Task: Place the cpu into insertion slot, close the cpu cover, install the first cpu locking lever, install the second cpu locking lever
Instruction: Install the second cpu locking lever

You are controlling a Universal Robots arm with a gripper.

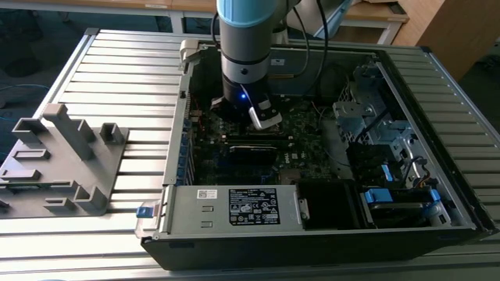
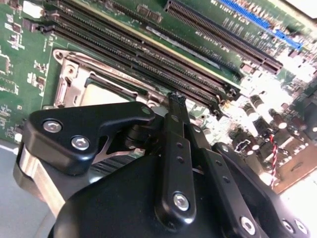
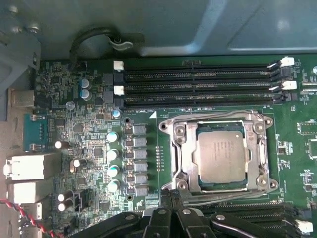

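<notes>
Already seated in the slot with the cover down around it, cpu lying flat just beyond gripper, fingers pressed together on nothing, tips low at the frame's edge, seemingly for the levers

Exterior view: high, looking steeply down from outside the open computer case, whole chassis and lower arm in frame. First wrist view: close, facing almost straight onto the motherboard. Second wrist view: closer still, oblique across the gripper. Both wrist views share the cpu cover and memory slots.
</notes>
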